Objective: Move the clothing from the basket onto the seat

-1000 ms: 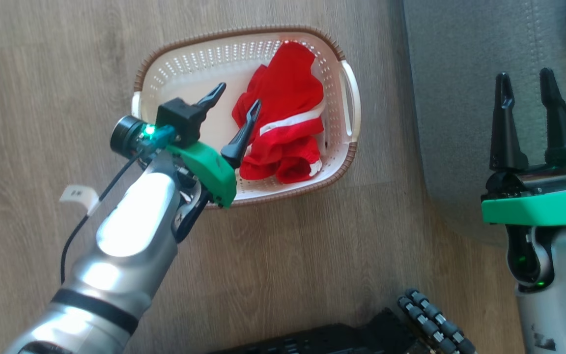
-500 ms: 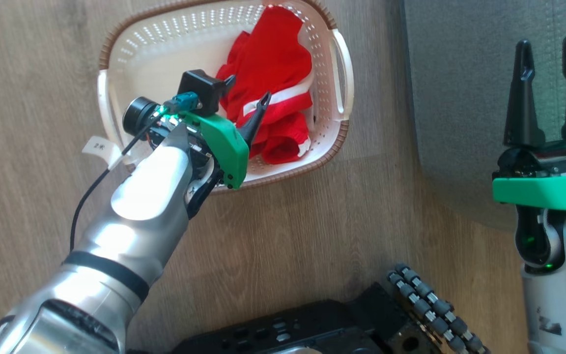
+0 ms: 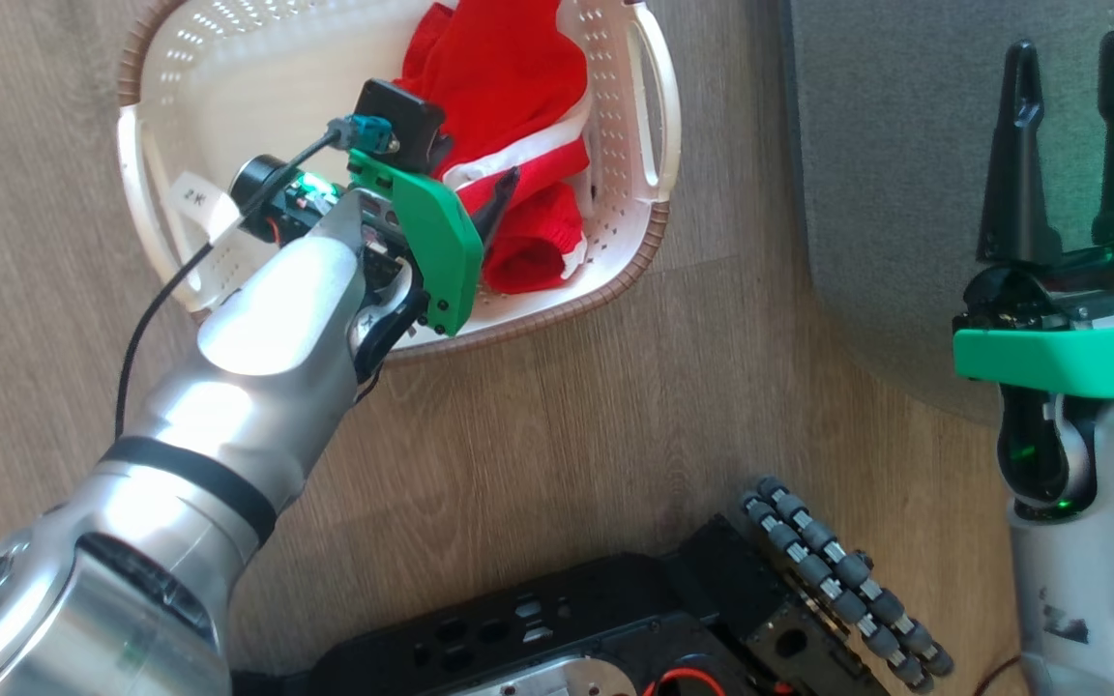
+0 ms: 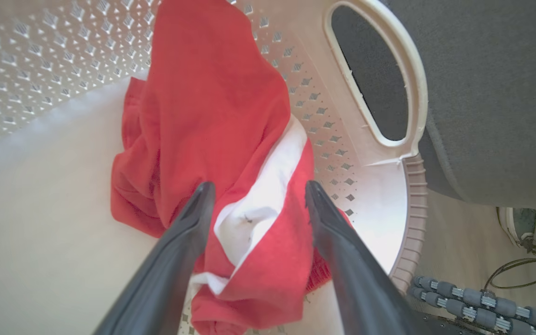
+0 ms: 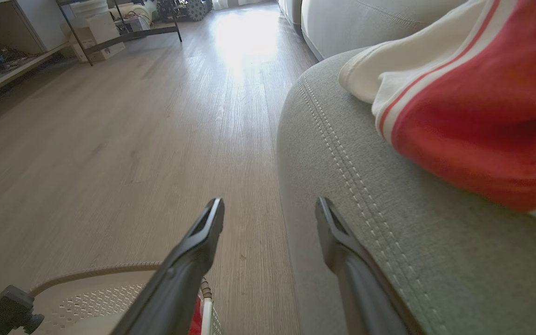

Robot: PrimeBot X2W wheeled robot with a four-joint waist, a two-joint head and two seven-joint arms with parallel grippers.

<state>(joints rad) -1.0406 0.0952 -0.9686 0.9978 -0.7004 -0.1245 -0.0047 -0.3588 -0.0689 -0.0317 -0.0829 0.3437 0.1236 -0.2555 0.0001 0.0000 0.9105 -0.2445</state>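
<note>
- Now the left claw [image 4: 258,188] hangs inside the basket [image 3: 557,321], its two dark fingers [image 4: 179,246] spread apart.
- A white stripe [image 4: 275,163] on the red garment [image 3: 509,68] runs between the two tips; whether they touch the cloth cannot be told, and nothing is gripped.
- Crumpled, the red garment lies against the basket's right wall, close to the white handle [image 3: 659,106], with the rest of the pale bottom bare.
- On the wooden floor [image 3: 567,435] the basket stands just beside the grey seat [image 3: 886,145], its brown rim toward the robot.
- Over at the right, the right claw [image 3: 1068,48] is held above the near edge of the seat, fingers apart and empty.
- From the right wrist, one of that claw's fingers shows over the floor and the other over the seat's rounded edge, where a double line of stitching [image 5: 342,158] runs.
- Further along the cushion a second garment [image 5: 482,116], red with a white panel and thin white stripes, lies on the seat, well apart from the right claw.
- A black cable [image 3: 146,329] with a small white tag trails from the left wrist.
- At the bottom of the head view sits the robot's dark base [image 3: 615,619], with a row of grey rollers [image 3: 837,570] pointing toward the seat.
</note>
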